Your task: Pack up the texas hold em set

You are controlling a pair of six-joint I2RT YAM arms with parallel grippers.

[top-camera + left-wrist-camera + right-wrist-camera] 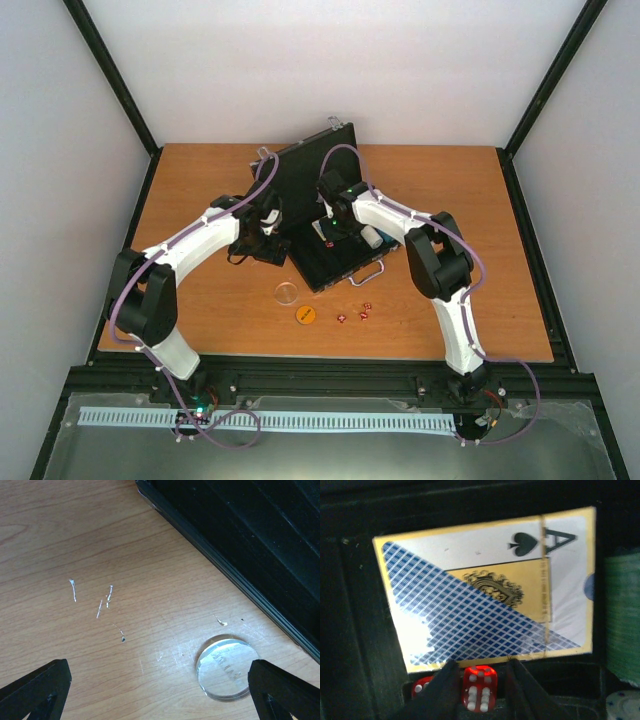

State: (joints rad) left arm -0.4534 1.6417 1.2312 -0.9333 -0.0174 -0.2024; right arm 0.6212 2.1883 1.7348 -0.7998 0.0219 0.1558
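The black briefcase [318,200] of the texas hold em set lies open, lid upright. My right gripper [335,234] reaches down into its base. In the right wrist view, the gripper [481,663] stands slightly open around a red die [480,687]; the die touches the left finger, with a small gap on the right. Another red die [422,686] lies beside it, below the blue-white card box [490,587]. My left gripper [159,680] hangs wide open over the table left of the case [250,535], the clear disc [223,668] just inside its right finger.
On the wood in front of the case lie the clear disc [286,293], an orange disc [306,315] and three small red dice [364,314]. Green chips [622,615] and a white chip [622,705] sit in the case right of the card box.
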